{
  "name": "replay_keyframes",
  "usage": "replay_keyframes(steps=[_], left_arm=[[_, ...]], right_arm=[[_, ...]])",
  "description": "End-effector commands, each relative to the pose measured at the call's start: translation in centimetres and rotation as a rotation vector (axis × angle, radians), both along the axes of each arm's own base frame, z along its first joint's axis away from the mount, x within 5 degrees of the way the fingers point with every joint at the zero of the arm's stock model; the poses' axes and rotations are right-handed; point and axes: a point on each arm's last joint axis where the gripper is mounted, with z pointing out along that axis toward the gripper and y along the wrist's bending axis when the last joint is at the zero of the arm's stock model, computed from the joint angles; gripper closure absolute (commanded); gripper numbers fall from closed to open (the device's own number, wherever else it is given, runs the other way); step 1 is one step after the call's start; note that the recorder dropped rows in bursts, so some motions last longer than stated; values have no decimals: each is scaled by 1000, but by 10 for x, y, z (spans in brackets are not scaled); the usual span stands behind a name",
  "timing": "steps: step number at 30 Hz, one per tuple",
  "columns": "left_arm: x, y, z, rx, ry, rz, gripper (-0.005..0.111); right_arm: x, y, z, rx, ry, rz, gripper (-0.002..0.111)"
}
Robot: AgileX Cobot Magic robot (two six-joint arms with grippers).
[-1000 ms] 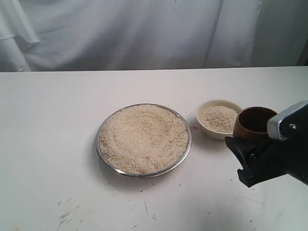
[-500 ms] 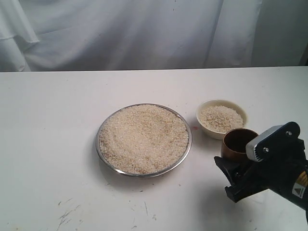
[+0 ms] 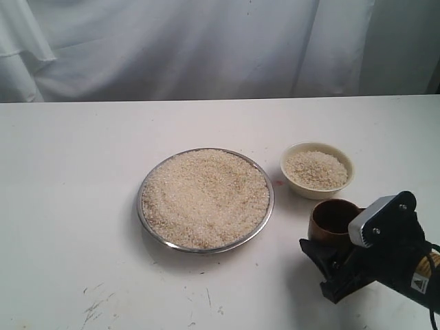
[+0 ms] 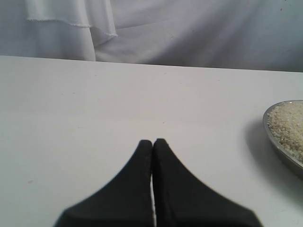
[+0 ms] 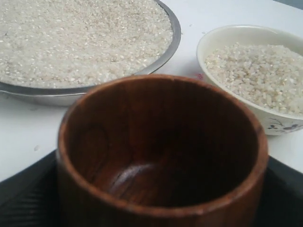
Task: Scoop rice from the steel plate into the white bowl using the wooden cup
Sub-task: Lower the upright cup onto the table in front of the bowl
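The steel plate (image 3: 140, 206) sits mid-table, heaped with rice (image 3: 205, 196). To its right stands the white bowl (image 3: 302, 190), with rice in it too. My right gripper (image 3: 328, 249) is shut on the wooden cup (image 3: 333, 221), which is upright, empty and just in front of the bowl, low over the table. In the right wrist view the cup (image 5: 161, 142) fills the foreground between black fingers (image 5: 23, 194), with the plate (image 5: 173, 40) and bowl (image 5: 265, 120) beyond. My left gripper (image 4: 152, 142) is shut on nothing over bare table, with the plate's edge (image 4: 279, 146) off to one side.
A white cloth backdrop (image 3: 206, 48) hangs behind the table's far edge. Small dark marks (image 3: 96, 302) dot the white tabletop near the front left. The left arm does not show in the exterior view.
My right gripper has carried the wooden cup from beside the white bowl toward the table's front and slightly left, and lower. The plate and bowl have not moved.
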Motion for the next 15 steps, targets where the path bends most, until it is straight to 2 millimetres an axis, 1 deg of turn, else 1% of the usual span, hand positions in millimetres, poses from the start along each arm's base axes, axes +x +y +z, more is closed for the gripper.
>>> replay_keyframes(steps=[1,4,7,15], left_arm=[[0,0,0,1,-14,-2,107],[0,0,0,1,-14,-2,107],[0,0,0,1,-14,-2,107],[0,0,0,1,-14,-2,107]], right_arm=[[2,4,-3,38,-15,40,108],[5,9,-7,40,-14,94,108],[9,11,-11,43,-11,101,108],[17,15,-9,45,-40,119,108]])
